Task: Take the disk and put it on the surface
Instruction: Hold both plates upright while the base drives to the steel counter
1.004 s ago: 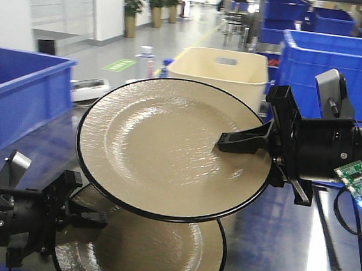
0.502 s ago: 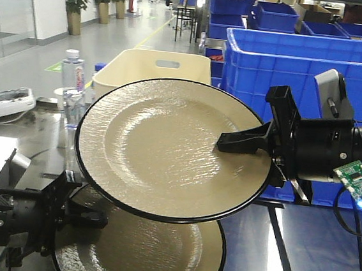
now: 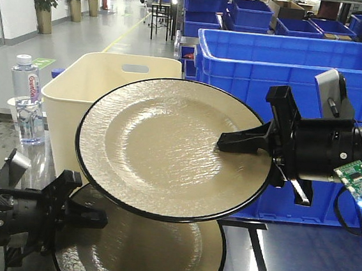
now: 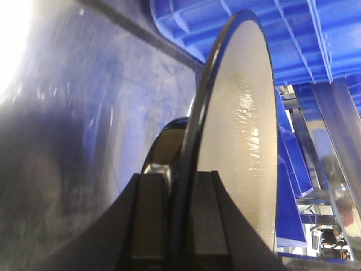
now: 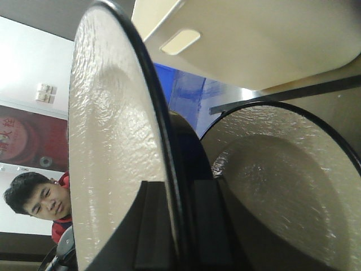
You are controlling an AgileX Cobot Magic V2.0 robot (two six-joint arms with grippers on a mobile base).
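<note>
Two beige disks with black rims show in the front view. The upper disk (image 3: 167, 147) is tilted up toward the camera, and my right gripper (image 3: 228, 142) is shut on its right rim. Below it lies the lower disk (image 3: 151, 248), with my left gripper (image 3: 89, 219) shut on its left rim. In the left wrist view the gripper (image 4: 179, 214) clamps a disk (image 4: 242, 141) seen edge-on. The right wrist view shows the gripper (image 5: 180, 226) pinching its disk (image 5: 113, 141), with the other disk (image 5: 282, 186) beyond. The dark glossy surface (image 3: 297, 262) lies underneath.
A cream bin (image 3: 90, 82) stands behind the disks, with large blue crates (image 3: 252, 59) to its right. A water bottle (image 3: 24, 95) stands at the left. A black tape line (image 3: 256, 251) crosses the surface. A person (image 5: 36, 197) appears in the right wrist view.
The background has slid leftward in the front view: the left blue crate is gone and the cream bin moved left. Both arms and disks keep their places in the frame.
</note>
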